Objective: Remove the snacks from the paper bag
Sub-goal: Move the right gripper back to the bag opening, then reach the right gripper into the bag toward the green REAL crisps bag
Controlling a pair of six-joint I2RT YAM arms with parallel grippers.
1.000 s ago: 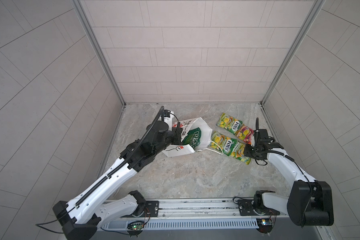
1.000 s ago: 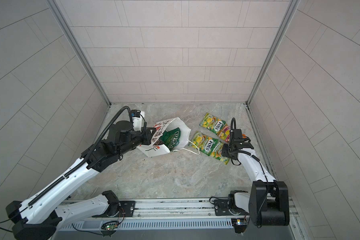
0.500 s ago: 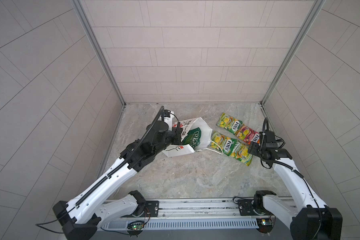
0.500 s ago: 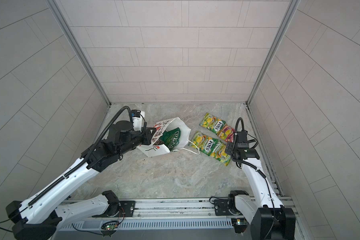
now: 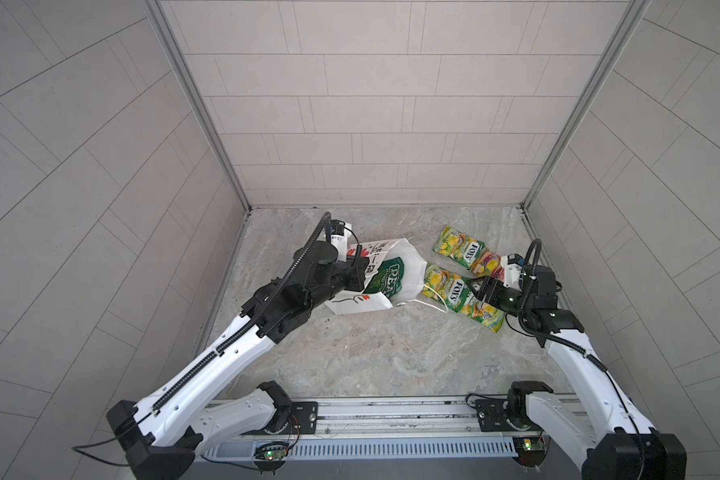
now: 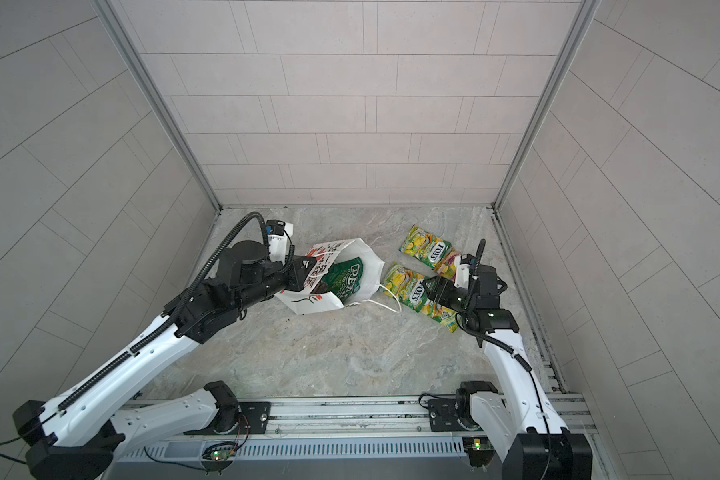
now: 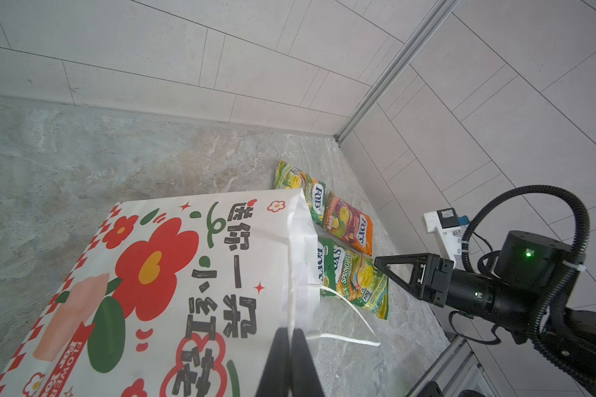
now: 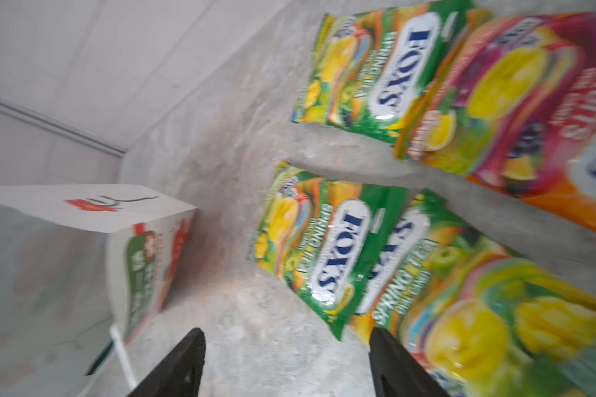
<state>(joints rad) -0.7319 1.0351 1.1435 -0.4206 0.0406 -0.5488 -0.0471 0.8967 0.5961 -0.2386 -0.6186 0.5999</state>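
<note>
Wedged inside the paper bag [image 5: 356, 303] and showing through its mouth: the dark green REAL crisp bag [image 5: 385, 276], long axis apparently running along the bag's depth. Paper bag tipped on its side left of the bench's middle, mouth turned toward the right edge, white cord handle [image 7: 358, 341] trailing out onto the stone. Rim pinched by the left claw [image 7: 291, 335], fingers pressed together on the paper. Facing that mouth and nearer than any other free tool: the right claw [image 8: 286, 331], spread wide and empty, hanging above the nearest FOX'S packet [image 5: 452, 289]. Likely reach: leftward over packet and cord, into the opening. Already out near the right edge: three green-yellow packets and a pink-orange packet [image 5: 490, 262]. Underneath, grey marbled bench [image 5: 350, 357], flat and bare toward the front. Around, pale tiled walls [image 5: 371, 124] on three sides and a rail [image 5: 391, 409] along the near edge.
</note>
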